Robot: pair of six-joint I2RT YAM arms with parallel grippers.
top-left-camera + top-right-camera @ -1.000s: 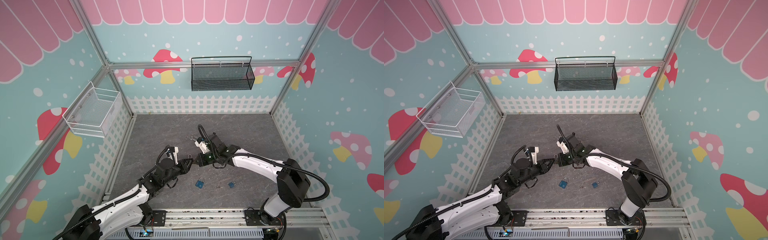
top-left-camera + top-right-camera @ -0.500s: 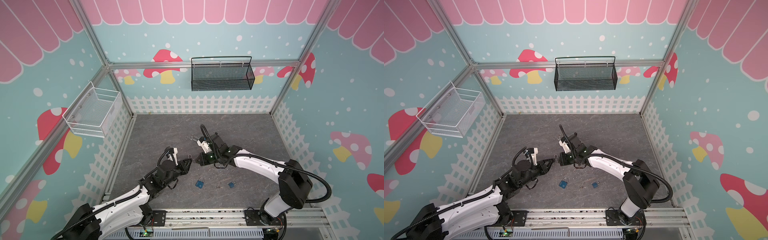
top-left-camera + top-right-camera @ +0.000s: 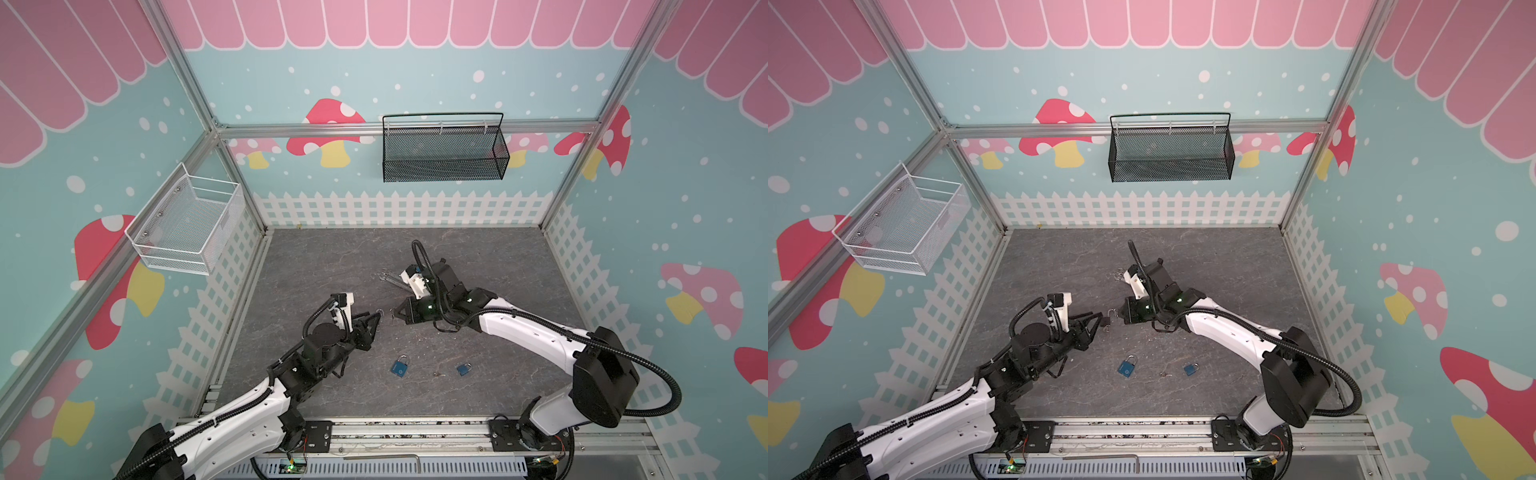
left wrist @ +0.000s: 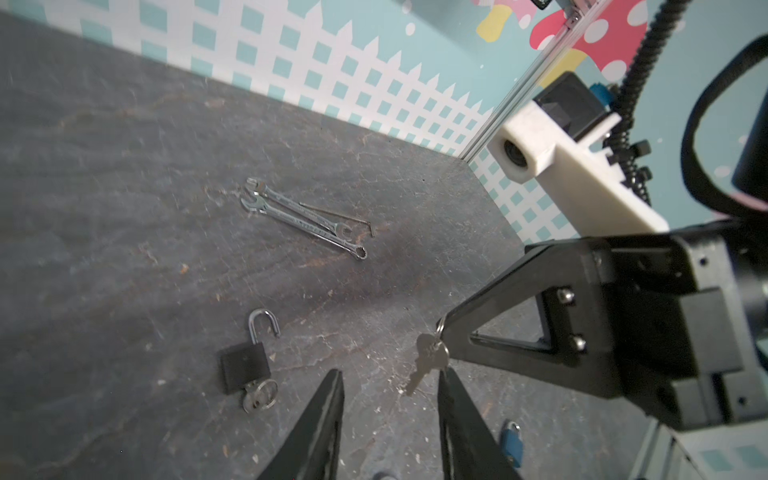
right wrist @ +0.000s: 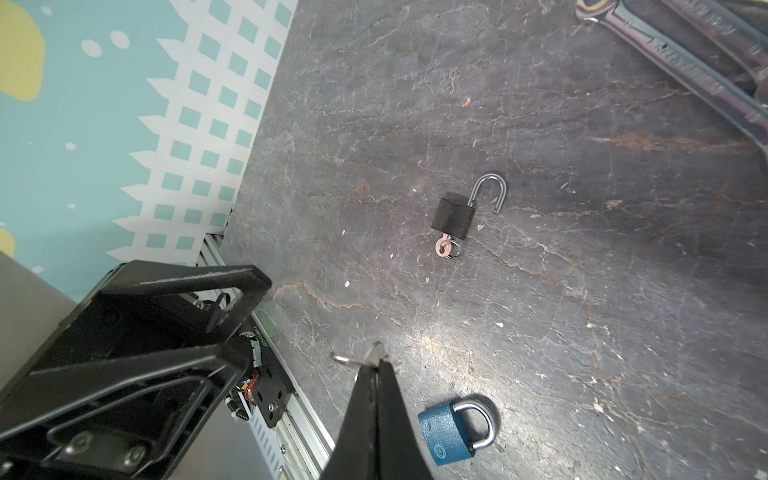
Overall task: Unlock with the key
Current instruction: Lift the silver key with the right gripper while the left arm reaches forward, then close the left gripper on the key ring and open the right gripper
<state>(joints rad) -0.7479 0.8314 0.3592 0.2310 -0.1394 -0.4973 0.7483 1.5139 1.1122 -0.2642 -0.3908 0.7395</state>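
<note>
A small black padlock (image 4: 243, 365) lies on the floor with its shackle swung open. A key with a ring (image 4: 259, 395) sticks out of its base. The padlock (image 5: 453, 218) is clearest in the wrist views and shows small in a top view (image 3: 1106, 321). My left gripper (image 4: 390, 378) is part open well above the floor, with nothing between its fingers, as both top views (image 3: 376, 320) (image 3: 1098, 320) show. My right gripper (image 5: 376, 368) is shut on a second silver key (image 4: 430, 361), which hangs with its ring from the tip. The two grippers face each other.
Two blue shut padlocks (image 3: 400, 368) (image 3: 463, 369) lie near the front, with a tiny loose key (image 3: 436, 374) between them. Wrenches (image 3: 390, 279) and a thin hex key (image 4: 336, 216) lie behind the right gripper. A black basket (image 3: 444, 153) and a white one (image 3: 187, 232) hang on the walls.
My left gripper's jaws have spread wider, and the black padlock lies free on the floor well below them. The right gripper stays shut on its key, almost where it was.
</note>
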